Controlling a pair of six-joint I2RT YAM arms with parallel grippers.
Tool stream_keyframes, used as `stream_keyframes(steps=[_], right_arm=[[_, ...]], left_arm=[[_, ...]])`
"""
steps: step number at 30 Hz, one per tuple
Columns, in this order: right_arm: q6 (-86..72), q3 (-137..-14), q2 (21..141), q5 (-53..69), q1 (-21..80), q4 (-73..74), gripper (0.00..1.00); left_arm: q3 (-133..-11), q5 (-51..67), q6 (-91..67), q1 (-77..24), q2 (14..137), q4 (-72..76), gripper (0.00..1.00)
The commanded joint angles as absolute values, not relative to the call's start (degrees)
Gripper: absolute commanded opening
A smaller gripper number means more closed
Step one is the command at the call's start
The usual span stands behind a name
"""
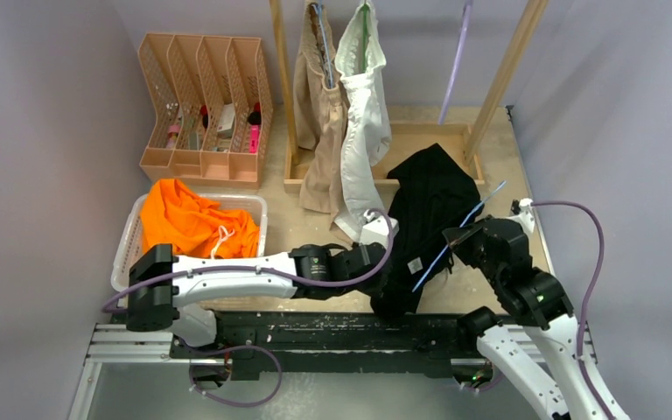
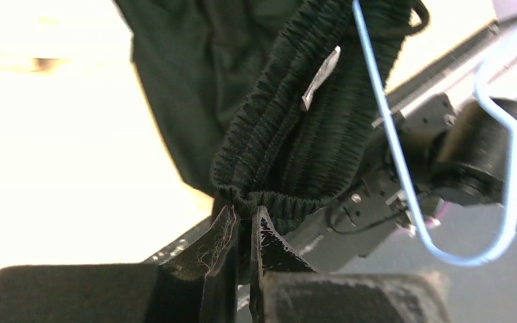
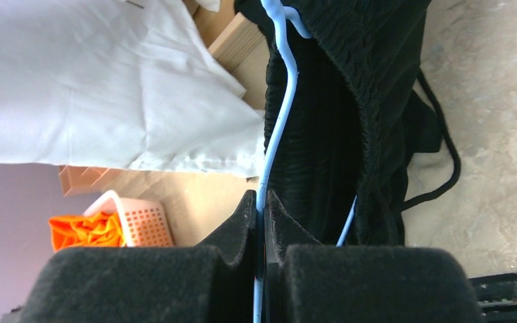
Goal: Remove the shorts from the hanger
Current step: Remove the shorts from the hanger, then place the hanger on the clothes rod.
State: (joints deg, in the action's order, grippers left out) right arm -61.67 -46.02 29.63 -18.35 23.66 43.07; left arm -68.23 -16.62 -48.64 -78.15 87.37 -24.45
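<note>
The black shorts [image 1: 429, 210] hang limp over the table's middle, draped on a thin blue hanger [image 1: 459, 236]. My left gripper [image 2: 244, 217] is shut on the ribbed waistband of the black shorts [image 2: 289, 134]. My right gripper [image 3: 261, 200] is shut on the wire of the blue hanger [image 3: 277, 128], which runs up into the black shorts [image 3: 350, 101]. The hanger [image 2: 404, 182] loops to the right in the left wrist view. Beige shorts [image 1: 319, 114] and white shorts [image 1: 363, 114] hang on the wooden rack. Orange shorts [image 1: 192, 219] lie in a basket.
A white mesh basket [image 1: 131, 236] stands at the left. A tan file organizer [image 1: 201, 105] with small items sits at the back left. The wooden rack's base [image 1: 420, 131] and posts [image 1: 507, 61] stand at the back. An empty purple hanger [image 1: 457, 61] dangles there.
</note>
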Motion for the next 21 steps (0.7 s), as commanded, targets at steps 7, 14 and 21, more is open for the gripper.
stream_keyframes(steps=[7,14,21], right_arm=[[-56.0,-49.4,33.0,-6.5,23.6,32.3,0.00],[-54.0,-47.8,35.0,-2.3,23.6,29.6,0.00],[-54.2,-45.9,37.8,-1.3,23.6,28.3,0.00]], left_arm=[[-70.1,-25.4,-49.6,-70.1,81.8,-31.2,0.00],[-72.2,-21.5,-50.1,-69.1,79.8,-29.3,0.50],[-67.1,-14.2,-50.2,-69.2,74.3,-21.7,0.61]])
